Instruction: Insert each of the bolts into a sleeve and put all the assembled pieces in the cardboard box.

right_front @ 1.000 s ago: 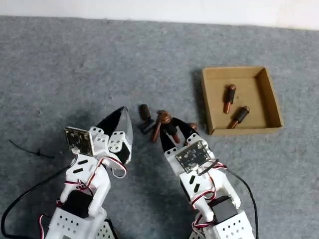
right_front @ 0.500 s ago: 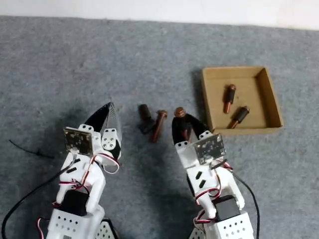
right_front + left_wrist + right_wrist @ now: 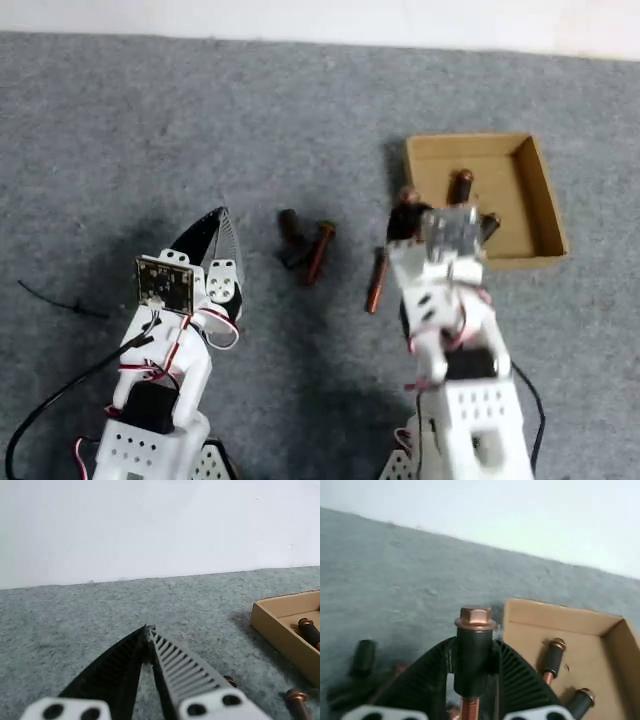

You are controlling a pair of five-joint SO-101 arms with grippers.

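While right gripper (image 3: 475, 650) clamps sleeved bolt (image 3: 475, 617) upright, head up, at edge of cardboard box (image 3: 470, 140), left gripper (image 3: 149, 630) sits well apart over grey carpet (image 3: 120, 120), tips pressed together, nothing between them. Two assembled pieces (image 3: 552, 657) lie inside box. Loose bolt (image 3: 318, 252) lies beside dark sleeve (image 3: 290, 225), between arms.

I get soft, even light across the grey bench (image 3: 120, 130), bright enough to work by. Shadows are faint and fall toward the bench's left edge. One dim band lies just outside the left wall of the cardboard box (image 3: 520, 262), another beside the left hand (image 3: 220, 213). The white wall (image 3: 150, 525) behind glows pale. The bolt (image 3: 475, 616) in the right hand (image 3: 474, 649) carries a dull sheen on its head.
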